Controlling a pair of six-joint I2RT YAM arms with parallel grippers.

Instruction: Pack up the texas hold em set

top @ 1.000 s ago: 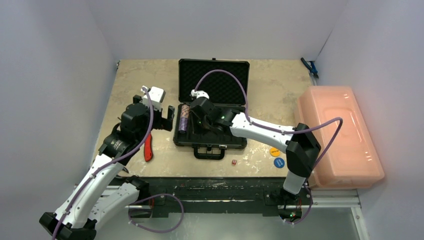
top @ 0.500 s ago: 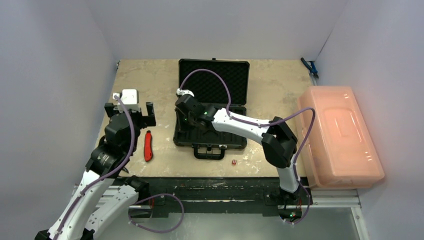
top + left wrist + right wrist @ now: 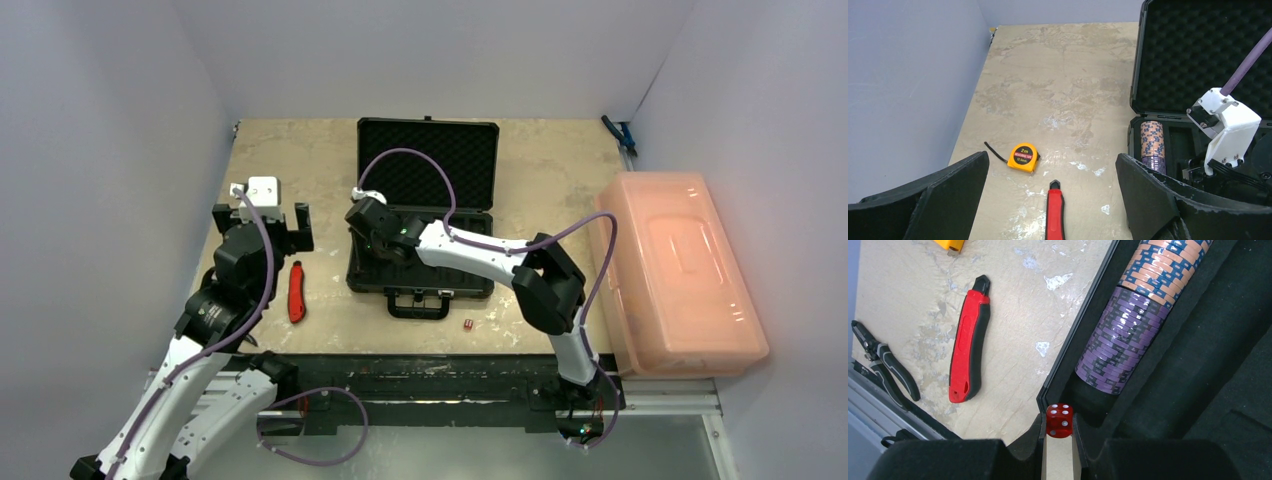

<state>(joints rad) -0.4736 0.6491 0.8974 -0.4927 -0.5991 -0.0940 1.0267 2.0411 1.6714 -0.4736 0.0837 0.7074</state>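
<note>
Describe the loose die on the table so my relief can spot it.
Start at the open black case. Off its handle, slightly right and toward the near edge, a tiny red die sits on the table. The other die is pinched in the right gripper over the case, and the red knife left of the case is long.

Beige marbled tabletop (image 3: 300, 160), pretty scuffed up. The open black briefcase (image 3: 430, 160) is parked mid-table, and a lone red die (image 3: 468, 323) is left just in front of it. A red-handled knife (image 3: 296, 292), yellow tape measure (image 3: 1023, 157) and black pliers (image 3: 885, 365) are laid out on its left. A pink bin (image 3: 690, 270) is set at the right edge.
</note>
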